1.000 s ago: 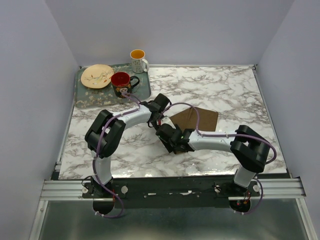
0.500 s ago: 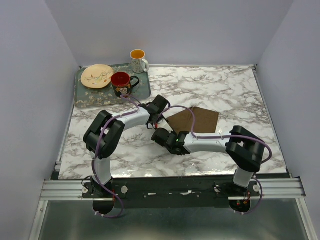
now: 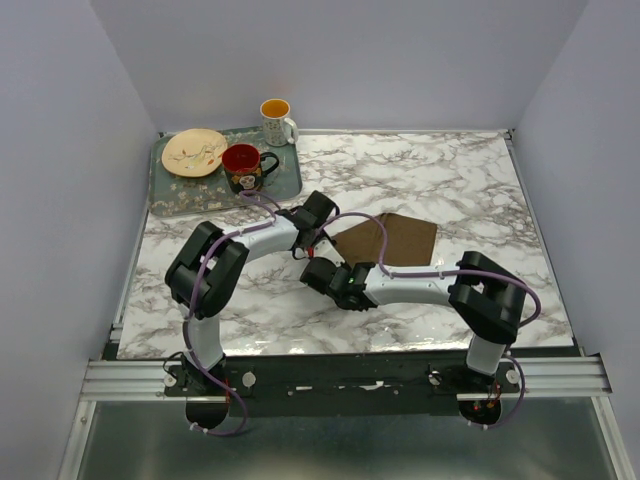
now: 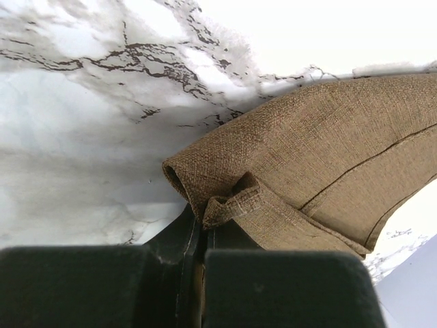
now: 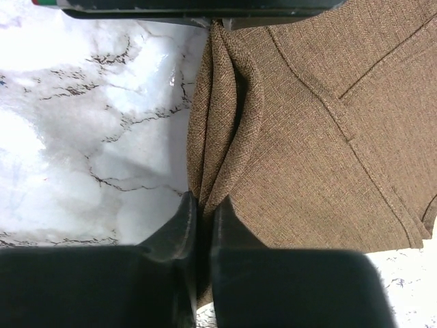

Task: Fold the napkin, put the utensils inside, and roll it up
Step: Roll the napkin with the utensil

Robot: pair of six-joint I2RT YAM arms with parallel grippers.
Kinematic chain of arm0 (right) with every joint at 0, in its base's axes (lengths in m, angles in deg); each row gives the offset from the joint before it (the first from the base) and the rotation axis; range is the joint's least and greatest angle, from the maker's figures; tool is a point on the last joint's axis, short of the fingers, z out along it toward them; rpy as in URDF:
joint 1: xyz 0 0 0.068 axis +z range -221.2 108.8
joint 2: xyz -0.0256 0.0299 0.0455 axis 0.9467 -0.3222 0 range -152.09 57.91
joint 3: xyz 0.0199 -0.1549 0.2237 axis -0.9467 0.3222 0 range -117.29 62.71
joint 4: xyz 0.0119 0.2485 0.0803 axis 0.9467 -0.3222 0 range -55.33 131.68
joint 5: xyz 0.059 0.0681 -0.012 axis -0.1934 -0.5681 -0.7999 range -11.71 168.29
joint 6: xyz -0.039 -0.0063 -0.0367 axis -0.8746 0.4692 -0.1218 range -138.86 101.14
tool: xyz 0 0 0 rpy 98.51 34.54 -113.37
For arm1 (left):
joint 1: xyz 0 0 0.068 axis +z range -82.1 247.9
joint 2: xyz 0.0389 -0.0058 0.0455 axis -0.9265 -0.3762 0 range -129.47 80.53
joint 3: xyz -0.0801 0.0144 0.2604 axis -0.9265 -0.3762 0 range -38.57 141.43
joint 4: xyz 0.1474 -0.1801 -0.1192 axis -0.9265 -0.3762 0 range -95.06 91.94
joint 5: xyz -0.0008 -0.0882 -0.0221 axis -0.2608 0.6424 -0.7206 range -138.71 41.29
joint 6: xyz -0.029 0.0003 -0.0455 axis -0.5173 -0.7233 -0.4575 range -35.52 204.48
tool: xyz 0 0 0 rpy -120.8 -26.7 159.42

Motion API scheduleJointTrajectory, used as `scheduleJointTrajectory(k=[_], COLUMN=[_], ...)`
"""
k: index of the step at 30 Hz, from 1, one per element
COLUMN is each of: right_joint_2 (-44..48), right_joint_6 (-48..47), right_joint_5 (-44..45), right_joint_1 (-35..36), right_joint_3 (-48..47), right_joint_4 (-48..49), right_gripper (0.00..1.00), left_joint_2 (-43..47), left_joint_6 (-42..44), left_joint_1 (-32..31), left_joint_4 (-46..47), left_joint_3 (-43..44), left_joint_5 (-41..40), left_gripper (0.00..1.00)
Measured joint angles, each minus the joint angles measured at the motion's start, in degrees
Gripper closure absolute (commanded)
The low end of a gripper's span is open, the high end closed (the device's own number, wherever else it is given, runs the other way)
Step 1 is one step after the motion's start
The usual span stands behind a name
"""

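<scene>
R gripper [image 5: 203, 205] has shifted left and clamped onto near edge of napkin [image 5: 307, 137]. L gripper [image 4: 199, 236] pinches a bunched hem. Rest lies flat beyond both fingertips. Soft, light, limp: likely best held by edges, lifted together.

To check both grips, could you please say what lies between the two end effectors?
A bunched fold of the napkin, seen in the right wrist view.

napkin [image 3: 400, 240] | brown woven cloth | folded flat; one edge bunched
</scene>
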Motion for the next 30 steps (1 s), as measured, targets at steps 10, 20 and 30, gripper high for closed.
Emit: scheduleJointTrajectory(k=[10,20,30], right_joint_2=[3.54,8.74,7.74], right_joint_6=[0.11,2.97,7.65], right_joint_5=[-9.57,-33.38,-52.09], right_joint_1=[-3.26,-14.01,-20.7], right_joint_3=[1.92,10.14,18.12], right_joint_4=[3.91,15.93,33.18], right_gripper=[0.99,0.99,0.99], left_joint_2=[-0.09,-1.33,-3.56], left_joint_6=[0.39,1.27,4.26], left_joint_1=[0.26,-1.29,-3.82], left_joint_4=[-5.11,-10.01,-14.45], left_joint_3=[2.27,5.64,9.84], left_joint_5=[-2.4,-8.13,-14.71], left_gripper=[1.0,1.0,1.0])
